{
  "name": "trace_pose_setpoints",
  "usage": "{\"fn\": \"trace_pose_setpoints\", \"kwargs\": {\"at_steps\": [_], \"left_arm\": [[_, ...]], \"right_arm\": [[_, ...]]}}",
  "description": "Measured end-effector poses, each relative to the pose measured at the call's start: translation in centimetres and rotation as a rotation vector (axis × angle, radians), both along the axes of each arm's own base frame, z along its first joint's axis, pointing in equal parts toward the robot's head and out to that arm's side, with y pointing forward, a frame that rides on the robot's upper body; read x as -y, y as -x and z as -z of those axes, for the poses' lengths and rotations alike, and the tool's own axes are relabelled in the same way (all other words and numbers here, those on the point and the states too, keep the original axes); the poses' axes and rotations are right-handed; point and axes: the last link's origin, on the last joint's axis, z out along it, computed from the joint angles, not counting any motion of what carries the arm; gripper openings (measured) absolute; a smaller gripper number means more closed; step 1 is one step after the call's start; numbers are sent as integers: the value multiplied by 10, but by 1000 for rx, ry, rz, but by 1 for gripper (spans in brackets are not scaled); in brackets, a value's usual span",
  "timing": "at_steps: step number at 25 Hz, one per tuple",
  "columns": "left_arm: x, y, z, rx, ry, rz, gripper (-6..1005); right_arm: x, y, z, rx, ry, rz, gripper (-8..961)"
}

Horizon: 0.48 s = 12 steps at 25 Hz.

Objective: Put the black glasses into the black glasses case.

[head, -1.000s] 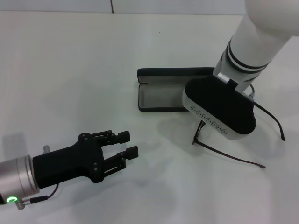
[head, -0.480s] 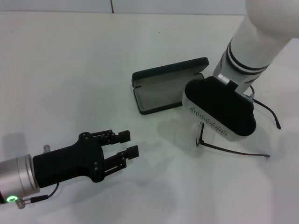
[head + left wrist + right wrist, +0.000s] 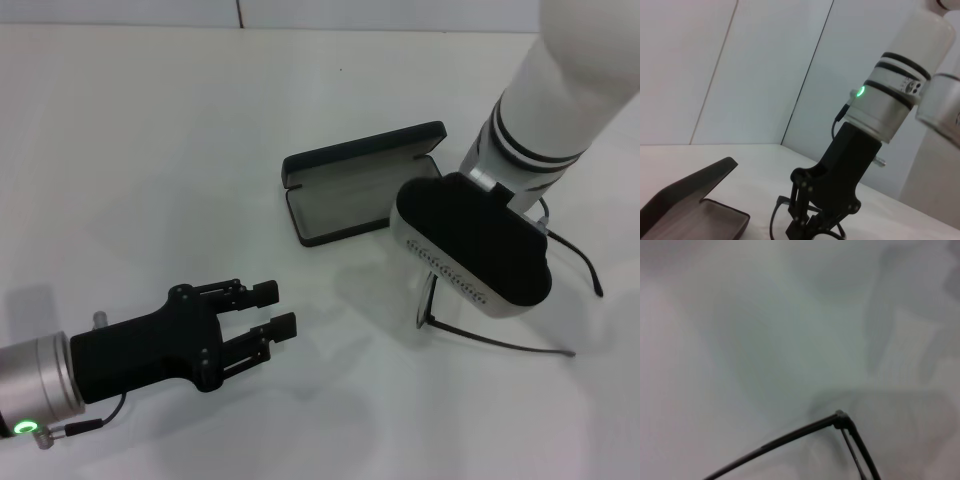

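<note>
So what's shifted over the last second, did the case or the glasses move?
Both moved. The black glasses case swung from square to the table edge to a slant, its far right corner now farther away. The black glasses turned under the right gripper, which stays low over them. The left gripper stayed open in the near left.

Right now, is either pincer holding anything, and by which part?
Left pincer is open and empty. Right pincer is down at the glasses, apparently closed on the front of the frame; the exact contact is hidden.
</note>
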Motion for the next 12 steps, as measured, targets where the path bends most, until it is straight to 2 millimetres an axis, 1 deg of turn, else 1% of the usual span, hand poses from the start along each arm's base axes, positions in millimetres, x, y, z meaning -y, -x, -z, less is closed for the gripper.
{"fn": "trace_pose_setpoints", "kwargs": {"at_steps": [3,8,10,11,12], "left_arm": [[1,-1,0,4,5,4,459],[3,-6,1,33,20,24,459],[5,-10,-1,53,21,53,459],[5,-12,-2,65,20,71,459],[4,-15,-3,74,16,83,459]], "right_arm": [[1,5,-9,-46,-26,57,123],[-2,15,-38,-199,-103,244,120],[-5,14,-49,-263,-140,316,119],[-7,12,-55,-301,-163,359,119],[-9,5,-66,-363,-200,417,118]]}}
